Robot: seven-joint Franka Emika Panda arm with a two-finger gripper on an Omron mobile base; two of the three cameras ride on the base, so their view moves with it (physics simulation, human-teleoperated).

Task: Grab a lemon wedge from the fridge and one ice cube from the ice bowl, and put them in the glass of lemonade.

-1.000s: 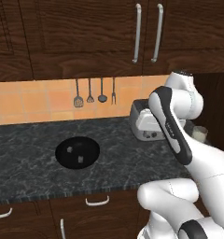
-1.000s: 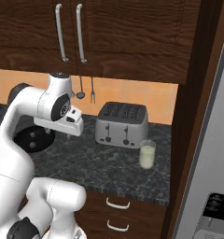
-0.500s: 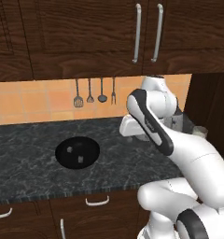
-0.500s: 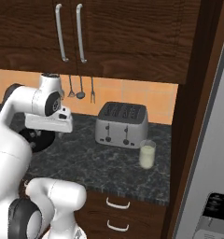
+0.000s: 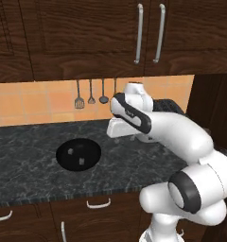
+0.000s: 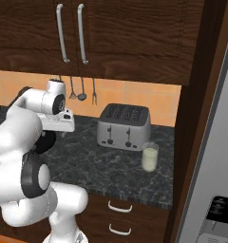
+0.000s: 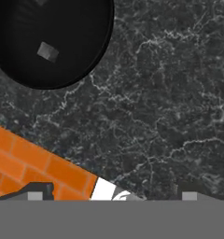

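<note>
Arm swung left, ice bowl [image 7: 48, 42] cut off — fingers [image 7: 35, 195] barely visible

Table [image 5: 35, 177]: black with white marbled veining. Ice bowl [image 5: 78, 154], centre left: glossy black, pale grey cubes inside. Glass of lemonade [image 6: 150, 157]: clear, creamy-yellow liquid. Toaster [image 6: 124, 126]: silver. Backsplash [image 5: 35, 104]: orange tile. Cabinets [image 5: 77, 38]: dark brown woodgrain. Fridge [image 6: 215, 156], right edge: grey.

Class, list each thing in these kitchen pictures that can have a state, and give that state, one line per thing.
ice bowl: upright on the counter, ice cubes inside.
glass of lemonade: upright beside the toaster, filled with pale liquid.
toaster: on the counter, slots empty.
upper cabinet doors: closed.
drawers: closed.
gripper: open, holding nothing.
</note>
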